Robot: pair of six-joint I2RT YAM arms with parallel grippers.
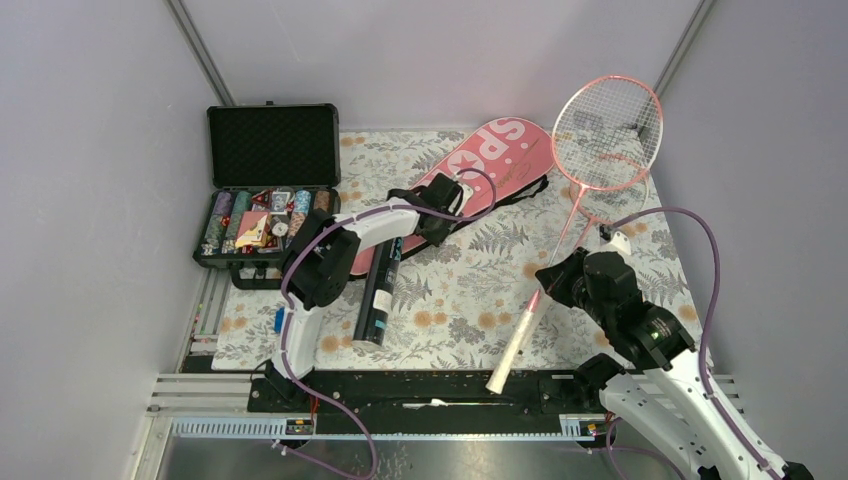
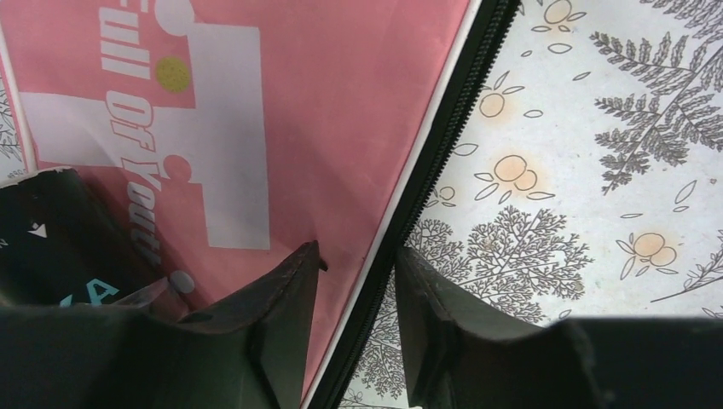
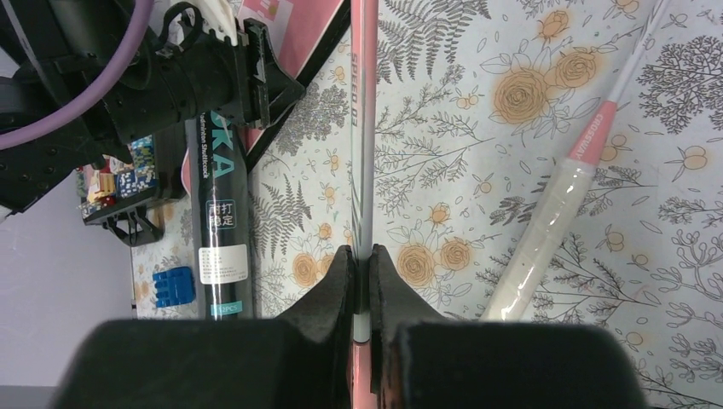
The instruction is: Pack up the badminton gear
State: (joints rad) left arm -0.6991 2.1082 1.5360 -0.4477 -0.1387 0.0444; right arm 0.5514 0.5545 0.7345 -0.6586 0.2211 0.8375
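1. Two jobs run side by side. On the left, the left hand (image 2: 355, 256) stands partly open, its fingers astride the black zip edge (image 2: 443, 128) of the flat pink fabric racket bag (image 2: 324, 128). It grips nothing that I can see.
2. The step in hand is probably lifting that edge to open the bag. Pinch only the top layer, close to the zip, and raise it gently so the bag does not drag.
3. The bag lies flat on the floral-clothed worktop (image 1: 470, 290). Its long axis slants from near left to far right, with the broad rounded end at the far right.
4. Just beside it, the long black cylindrical tube with teal lettering (image 1: 378, 295) lies near to far. Avoid nudging it.
5. On the right, the right hand (image 3: 361, 256) is clamped on the thin shaft (image 3: 365, 128) of a pink-framed racket (image 1: 607, 133), just above its white handle (image 1: 512, 350).
6. The racket's head points to the far right corner and its handle toward the near edge. I judge it should be turned to match the bag's slant, then slid in head first.
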